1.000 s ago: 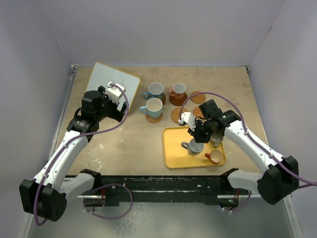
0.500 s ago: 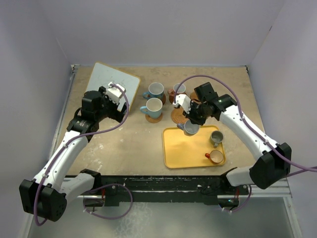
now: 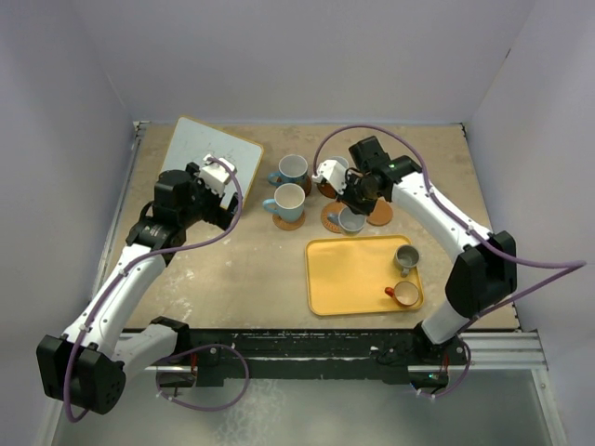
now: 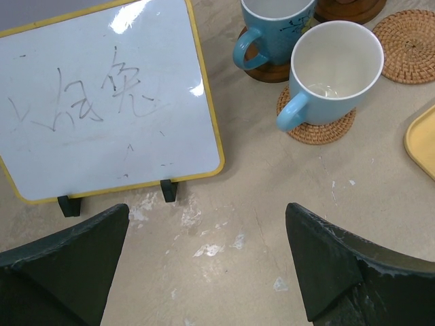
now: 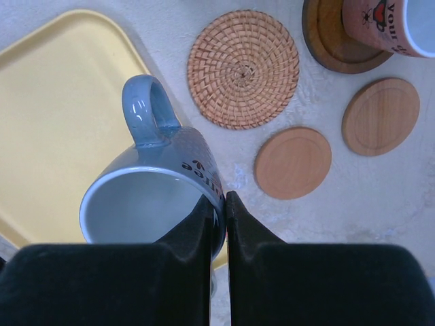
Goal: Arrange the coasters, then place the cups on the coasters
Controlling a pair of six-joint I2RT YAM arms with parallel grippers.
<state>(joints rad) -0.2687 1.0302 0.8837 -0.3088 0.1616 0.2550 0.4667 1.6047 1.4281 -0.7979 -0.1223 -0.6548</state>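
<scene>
My right gripper (image 3: 353, 206) is shut on the rim of a blue-grey cup (image 5: 160, 183), one finger inside and one outside. The cup hangs tilted above the yellow tray's far corner, beside an empty woven coaster (image 5: 243, 68). Two light wooden coasters (image 5: 293, 163) (image 5: 380, 115) lie bare nearby. A reddish cup (image 5: 384, 24) stands on a dark coaster (image 5: 340, 47). Two light blue cups (image 4: 336, 68) (image 4: 272, 27) sit on a woven coaster (image 4: 319, 129) and a dark one (image 4: 268, 71). My left gripper (image 4: 207, 217) is open over bare table.
The yellow tray (image 3: 349, 279) lies front right with a grey cup (image 3: 406, 255) and an orange-brown cup (image 3: 404, 295) on it. A small whiteboard (image 4: 102, 102) with a yellow frame stands at the far left. Walls enclose the table on three sides.
My right gripper has lifted the blue-grey cup off the tray and carried it away from me and left, to the woven coaster. The left arm has not moved.
</scene>
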